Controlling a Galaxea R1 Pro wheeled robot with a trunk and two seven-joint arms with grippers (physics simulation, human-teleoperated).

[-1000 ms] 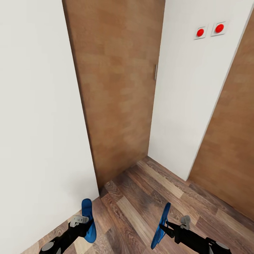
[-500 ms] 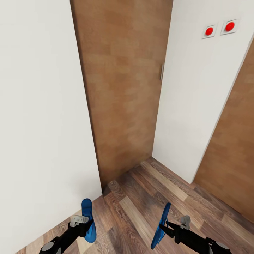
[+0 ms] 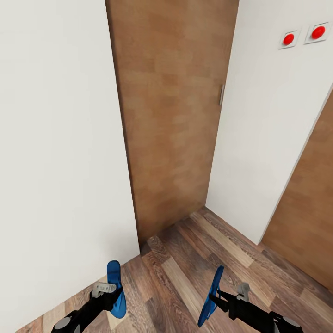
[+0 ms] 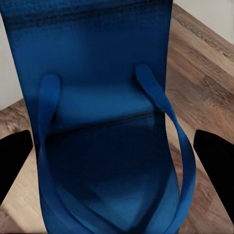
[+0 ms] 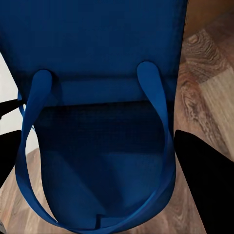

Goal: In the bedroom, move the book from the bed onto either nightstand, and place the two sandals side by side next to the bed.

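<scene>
Now each tool clamps blue sandal: left tool (image 3: 112,296) left sandal (image 3: 115,289), right tool (image 3: 221,298) right sandal (image 3: 210,296).

A tall flat door of light brown wood (image 3: 173,115) stands shut in the corner, with a slim grey metal handle (image 3: 221,94) at its edge. Plain white walls (image 3: 55,138) flank it. Two round red buttons on white square plates (image 3: 303,36) sit side by side high on the wall beside the door. Another light brown wooden panel (image 3: 307,208) stands further along that wall.
</scene>
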